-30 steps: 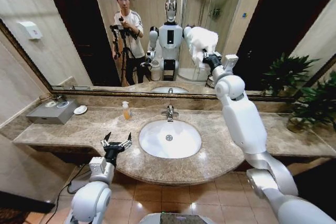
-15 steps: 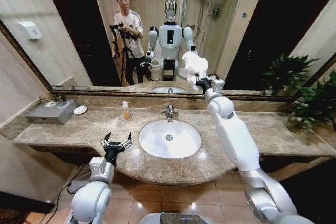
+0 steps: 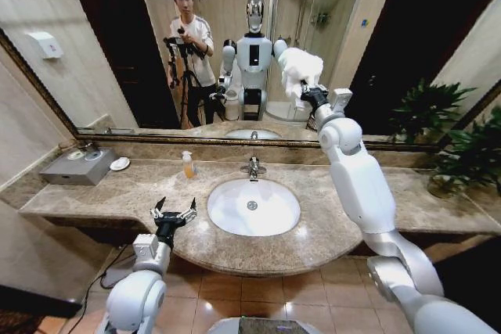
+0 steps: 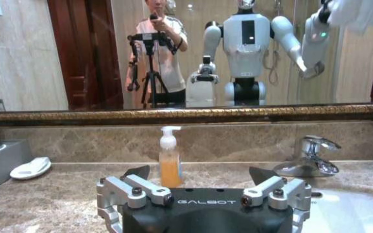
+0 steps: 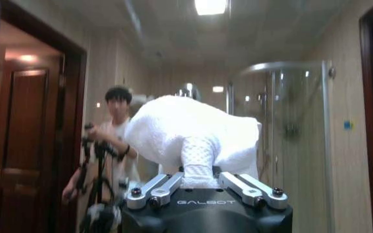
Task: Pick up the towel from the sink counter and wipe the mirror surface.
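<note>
Marble walls and a glass shower stall are being reflected in the mirror (image 3: 117, 52), whose dark gilt frame is running along the back of the desk (image 3: 329, 228), the speckled sink counter with its oval basin (image 3: 252, 207) and chrome faucet (image 3: 253, 167). The towel (image 3: 300, 68) is not lying on the desk; it is being held up against the glass by the right gripper (image 3: 311, 96), well above the faucet, and in the right wrist view a fold of the white cloth (image 5: 196, 141) is being pinched between jaws that are pressed onto it. The wiping step is judged to be in hand. For it to be done well, the bunched face of the cloth should be kept flat and lightly loaded on the pane, so that the metal jaws are being kept off the glass, and strokes should be overlapped so that no strip is being missed. The pinch appears to be taken on a narrow fold only, so a hard drag may be pulling the cloth loose; steady, moderate pressure is being called for. The left gripper (image 3: 174, 214) is being held idle over the front edge of the desk beside the basin, its jaws spread and holding nothing, with a soap bottle (image 4: 170, 158) and a small white dish (image 4: 31, 168) standing beyond it near the wall.
</note>
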Controlling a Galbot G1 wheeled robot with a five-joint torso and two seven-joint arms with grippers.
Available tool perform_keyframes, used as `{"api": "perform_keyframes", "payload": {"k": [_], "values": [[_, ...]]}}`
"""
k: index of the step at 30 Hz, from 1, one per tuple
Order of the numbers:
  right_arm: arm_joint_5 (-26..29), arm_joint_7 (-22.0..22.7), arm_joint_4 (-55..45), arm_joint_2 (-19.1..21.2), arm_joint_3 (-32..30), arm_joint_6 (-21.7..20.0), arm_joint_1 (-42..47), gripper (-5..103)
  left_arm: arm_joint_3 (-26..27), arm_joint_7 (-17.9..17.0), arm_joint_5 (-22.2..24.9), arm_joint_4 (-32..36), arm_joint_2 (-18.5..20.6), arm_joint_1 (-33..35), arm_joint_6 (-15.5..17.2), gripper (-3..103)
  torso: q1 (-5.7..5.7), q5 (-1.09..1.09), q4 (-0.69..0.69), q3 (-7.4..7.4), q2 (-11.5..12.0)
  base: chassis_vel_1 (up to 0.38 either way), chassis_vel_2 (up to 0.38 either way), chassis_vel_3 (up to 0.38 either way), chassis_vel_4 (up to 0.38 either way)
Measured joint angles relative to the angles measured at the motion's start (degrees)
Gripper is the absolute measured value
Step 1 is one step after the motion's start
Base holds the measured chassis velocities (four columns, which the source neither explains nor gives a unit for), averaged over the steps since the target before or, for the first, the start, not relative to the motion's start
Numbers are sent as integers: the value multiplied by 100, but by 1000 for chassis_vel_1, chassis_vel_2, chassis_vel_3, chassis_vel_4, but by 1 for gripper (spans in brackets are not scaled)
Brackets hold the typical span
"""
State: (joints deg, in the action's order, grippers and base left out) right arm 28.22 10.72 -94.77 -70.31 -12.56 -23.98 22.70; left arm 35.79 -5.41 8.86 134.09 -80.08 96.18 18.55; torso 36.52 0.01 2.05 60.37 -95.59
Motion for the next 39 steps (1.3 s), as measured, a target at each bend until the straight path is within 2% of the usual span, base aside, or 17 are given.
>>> {"api": "perform_keyframes", "payload": {"k": [7, 14, 18, 39], "values": [[-116, -60, -134, -57, -23, 56, 582, 10, -1, 0, 0, 0, 0, 0, 0, 100, 0, 0, 2, 0, 0, 0, 0, 0, 0], [-248, -44, -830, -14, -153, 149, 1240, 10, -1, 0, 0, 0, 0, 0, 0, 100, 0, -1, 1, 0, 0, 0, 0, 0, 0], [-691, -85, -1238, -1, -297, 303, 1811, 10, -1, 0, 0, 0, 0, 0, 0, 100, -1, -1, -1, -1, 0, 0, 0, 0, 0], [-817, -76, -1481, -124, -296, 338, 2145, 10, -1, 0, 0, 0, 0, 0, 0, 100, 0, 0, 0, 0, 0, 37, 33, -36, -35]]}}
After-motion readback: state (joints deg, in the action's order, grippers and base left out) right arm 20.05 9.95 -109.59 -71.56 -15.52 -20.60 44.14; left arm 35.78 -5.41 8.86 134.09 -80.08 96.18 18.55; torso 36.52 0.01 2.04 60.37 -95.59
